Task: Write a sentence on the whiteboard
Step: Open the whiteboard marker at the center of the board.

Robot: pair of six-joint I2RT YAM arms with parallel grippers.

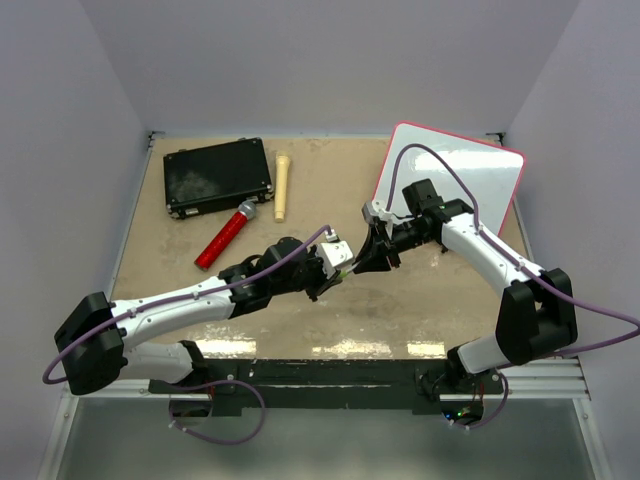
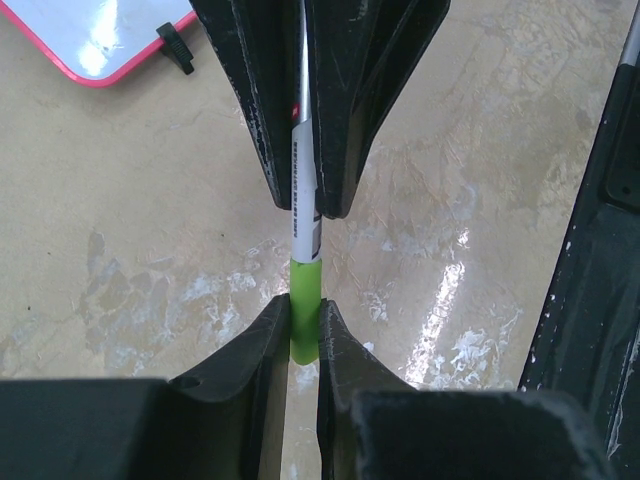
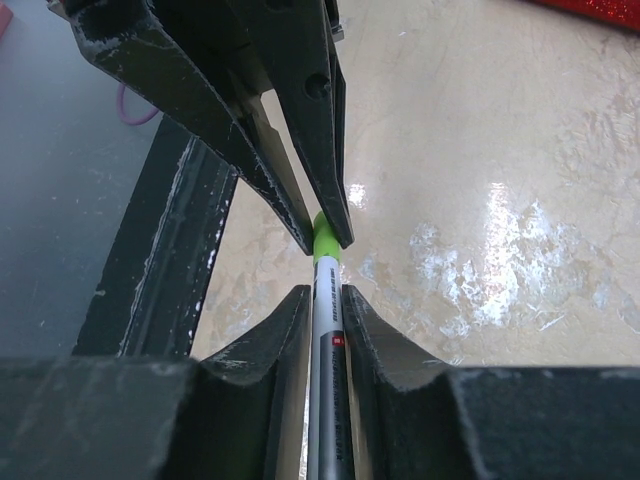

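The whiteboard [image 1: 470, 175], white with a red-pink rim, lies at the back right; its corner shows in the left wrist view [image 2: 100, 40]. No green sentence shows on it. A silver marker [image 2: 306, 215] with a green cap [image 2: 305, 310] is held level between both grippers above the table's middle. My left gripper [image 2: 304, 305] is shut on the green cap. My right gripper [image 3: 326, 295] is around the silver barrel [image 3: 328, 340]. In the top view the left gripper [image 1: 343, 268] and right gripper [image 1: 370, 257] meet tip to tip, in front of the board's near left corner.
A black case [image 1: 217, 176] lies at the back left. A red microphone [image 1: 225, 235] lies in front of it and a beige stick to its right. The right arm [image 1: 480, 245] crosses the board's near edge.
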